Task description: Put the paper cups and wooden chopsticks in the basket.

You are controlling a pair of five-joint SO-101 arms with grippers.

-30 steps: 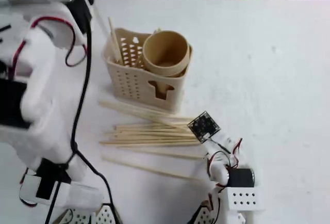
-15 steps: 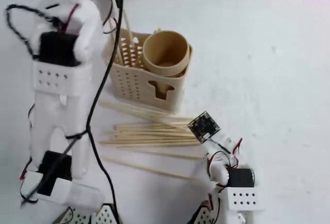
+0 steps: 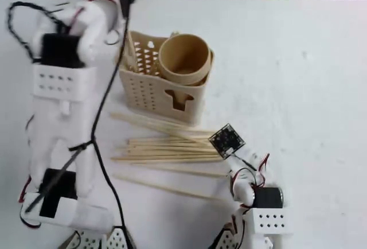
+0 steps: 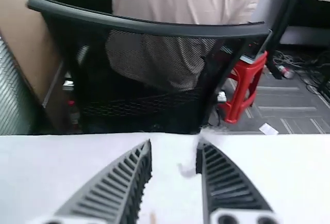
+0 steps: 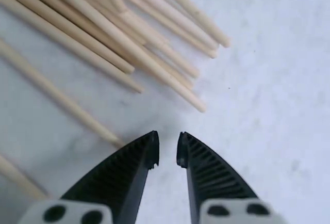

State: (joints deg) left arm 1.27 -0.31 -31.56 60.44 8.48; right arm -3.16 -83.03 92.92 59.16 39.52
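A cream perforated basket (image 3: 155, 91) stands mid-table with stacked paper cups (image 3: 184, 58) inside and a chopstick (image 3: 130, 51) leaning in its left corner. Several wooden chopsticks (image 3: 166, 148) lie loose on the table in front of it, and their ends (image 5: 129, 43) lie just ahead of my right gripper (image 5: 167, 149). That gripper is low over the table, slightly open with nothing between its fingers. My left gripper (image 4: 174, 154) is open and empty, out past the basket's left side near the table's far edge. The left arm (image 3: 63, 77) stretches along the table's left side.
The right arm's body (image 3: 255, 197) rests at the table's near edge, its camera board (image 3: 226, 140) over the chopstick ends. A black mesh chair (image 4: 149, 69) and a red stool (image 4: 245, 87) stand beyond the far edge. The white table (image 3: 292, 88) is bare to the right.
The left arm has shifted to the right, still stretched out toward the far edge beside the basket. The right arm, cups and loose chopsticks have not moved.
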